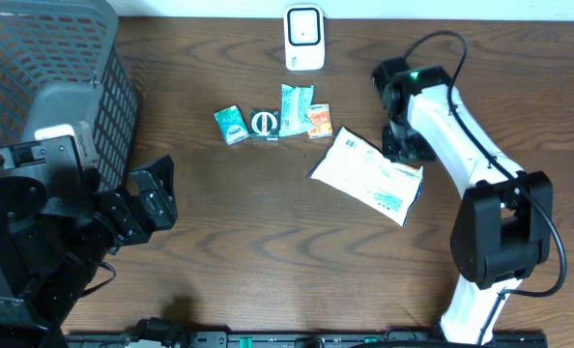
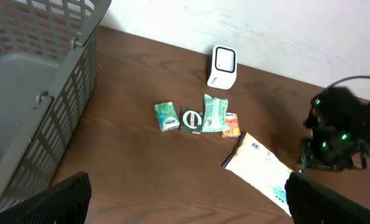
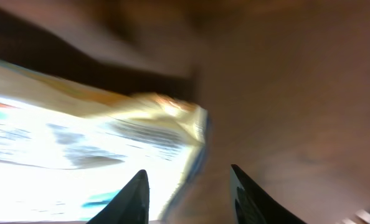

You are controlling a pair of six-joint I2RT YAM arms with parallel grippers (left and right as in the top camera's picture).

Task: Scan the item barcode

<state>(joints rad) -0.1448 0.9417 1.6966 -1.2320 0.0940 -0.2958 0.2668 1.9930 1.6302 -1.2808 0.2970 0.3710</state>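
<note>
A white printed packet lies flat on the brown table, right of centre. My right gripper is low at the packet's upper right edge. In the right wrist view, blurred, its jaws stand partly open: the left finger is over the packet, the right one over bare wood, and the packet's edge runs between them. A white scanner stands upright at the back edge. My left gripper hovers wide open at the front left with nothing in it. A small barcode shows at the white packet's upper left end.
A row of small packets lies in front of the scanner: teal, dark green, light green and orange. A large grey mesh basket fills the back left corner, next to my left arm.
</note>
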